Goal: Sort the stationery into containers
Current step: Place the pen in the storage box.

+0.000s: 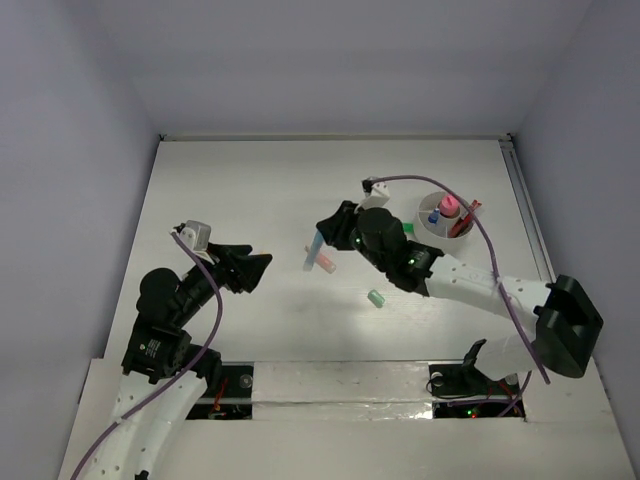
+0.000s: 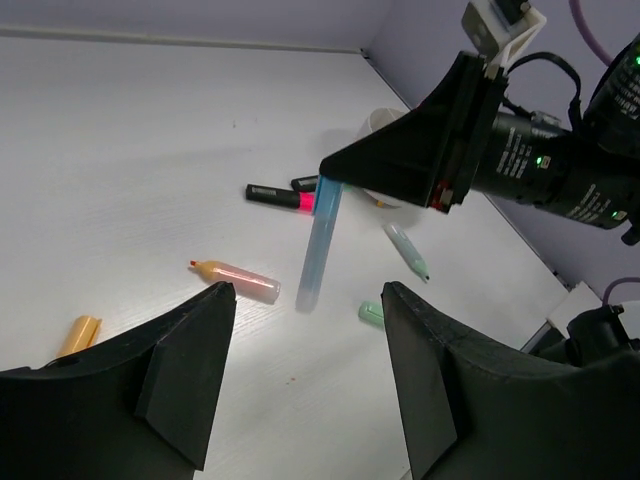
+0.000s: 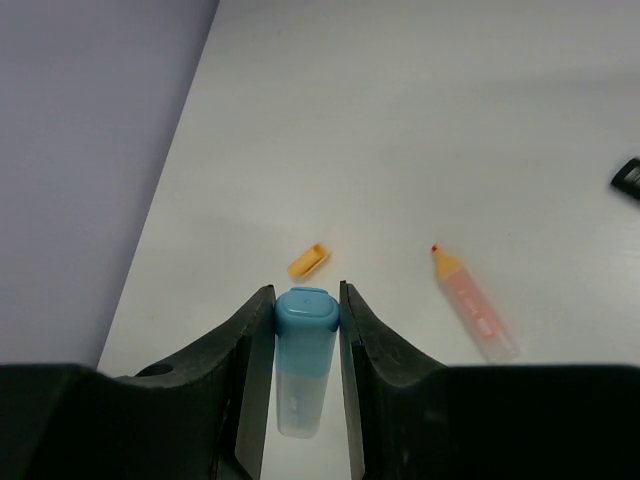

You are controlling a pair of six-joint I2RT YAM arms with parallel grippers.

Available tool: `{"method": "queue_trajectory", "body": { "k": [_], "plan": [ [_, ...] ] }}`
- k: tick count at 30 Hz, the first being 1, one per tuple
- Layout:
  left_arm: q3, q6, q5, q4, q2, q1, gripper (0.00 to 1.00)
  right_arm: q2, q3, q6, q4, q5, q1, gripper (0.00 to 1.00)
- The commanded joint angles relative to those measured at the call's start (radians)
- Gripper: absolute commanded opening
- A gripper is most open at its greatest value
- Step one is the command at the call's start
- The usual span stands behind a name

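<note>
My right gripper (image 1: 322, 232) is shut on a blue-capped marker (image 1: 312, 252) and holds it tilted above the table; the right wrist view shows the marker (image 3: 303, 370) pinched at its cap. A pink marker with an orange tip (image 1: 323, 263) lies uncapped just beside it, and its orange cap (image 3: 308, 261) lies apart. A green marker cap lies nearer the arms. The whitish round cup (image 1: 428, 203) at the right holds a pink-capped bottle (image 1: 449, 206), a red pen and a blue item. My left gripper (image 1: 258, 258) is open and empty, left of the markers.
In the left wrist view a black pen with a red band (image 2: 275, 196) and a pale green marker (image 2: 407, 250) lie on the table near the right arm. The right arm's body stretches from the cup to the near right edge. The table's walls stand at left and right.
</note>
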Motion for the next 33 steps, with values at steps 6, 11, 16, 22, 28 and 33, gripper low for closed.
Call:
{"method": "queue_trajectory", "body": {
  "k": [6, 11, 16, 22, 28, 33],
  "plan": [
    [0.022, -0.006, -0.005, 0.072, -0.013, 0.002, 0.57, -0.173, 0.059, -0.231, -0.13, 0.224, -0.193, 0.0],
    [0.021, -0.006, 0.003, 0.075, -0.013, 0.002, 0.56, -0.229, 0.075, -0.337, -0.15, 0.234, -0.427, 0.0],
    [0.019, -0.008, 0.007, 0.077, -0.013, 0.002, 0.54, -0.181, 0.138, -0.449, -0.152, 0.269, -0.541, 0.0],
    [0.019, -0.008, 0.013, 0.078, -0.015, 0.002, 0.53, -0.06, 0.218, -0.552, -0.142, 0.292, -0.63, 0.0],
    [0.017, -0.007, 0.023, 0.083, -0.012, 0.002, 0.53, 0.035, 0.252, -0.619, -0.107, 0.306, -0.649, 0.0],
    [0.017, -0.006, 0.027, 0.083, -0.012, 0.002, 0.53, 0.075, 0.247, -0.623, -0.107, 0.294, -0.649, 0.0]
  ]
}}
